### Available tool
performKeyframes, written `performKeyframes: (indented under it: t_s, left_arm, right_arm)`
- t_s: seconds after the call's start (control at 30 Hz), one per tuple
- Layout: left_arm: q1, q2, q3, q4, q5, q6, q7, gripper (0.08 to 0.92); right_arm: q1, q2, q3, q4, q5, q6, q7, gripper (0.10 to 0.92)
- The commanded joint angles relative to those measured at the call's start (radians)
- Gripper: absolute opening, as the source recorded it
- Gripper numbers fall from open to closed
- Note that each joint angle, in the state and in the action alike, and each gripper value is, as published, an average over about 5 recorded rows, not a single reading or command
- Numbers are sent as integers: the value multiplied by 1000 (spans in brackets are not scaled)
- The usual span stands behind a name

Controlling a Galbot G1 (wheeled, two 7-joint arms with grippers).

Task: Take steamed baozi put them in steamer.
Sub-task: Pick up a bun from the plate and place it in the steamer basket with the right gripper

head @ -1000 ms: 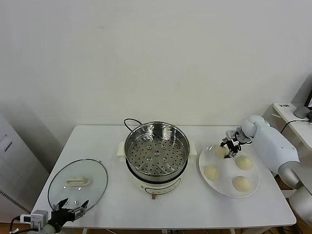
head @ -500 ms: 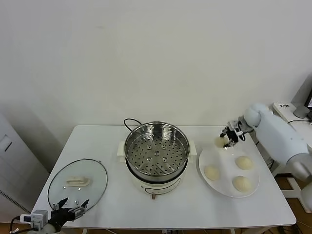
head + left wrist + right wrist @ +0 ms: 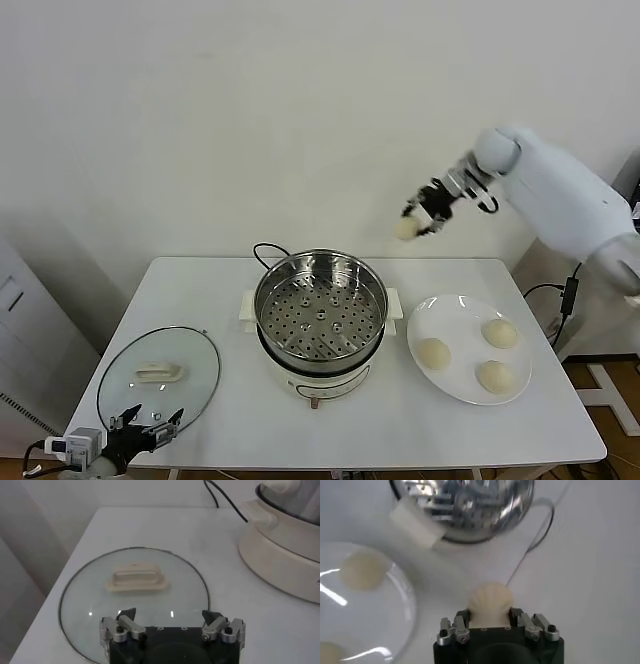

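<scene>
Height explains the right claw [image 3: 418, 219]: it grips one baozi [image 3: 405, 229] from both sides, up in the air behind and right of the steamer [image 3: 321, 307], likely to clear its rim. Three baozi wait on the plate [image 3: 440, 382]. Left claw [image 3: 140, 432] idles wide by the lid [image 3: 158, 375].

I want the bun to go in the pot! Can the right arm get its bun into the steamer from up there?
Probably yes. The right gripper holds a baozi in the air, above and just right of the steamer. The steamer is open and empty, and its glass lid lies off to the left, so nothing blocks the way down.
</scene>
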Motion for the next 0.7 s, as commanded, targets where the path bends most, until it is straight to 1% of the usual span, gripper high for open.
performKeyframes:
  t_s: [0.03, 0.17, 0.43, 0.7]
  left_arm:
    - [-3, 0, 0, 0, 0, 0, 0, 823]
    - [-1, -1, 1, 0, 0, 0, -1, 823]
    - [2, -3, 1, 0, 0, -1, -1, 823]
    - [0, -4, 5, 1, 0, -1, -1, 823]
  right_arm:
    - [73, 197, -40, -22, 20, 195, -57, 505]
    - [39, 198, -46, 32, -19, 195, -60, 508]
    - [-41, 153, -67, 183, -129, 195, -60, 509]
    - [-134, 149, -36, 242, -266, 195, -53, 507]
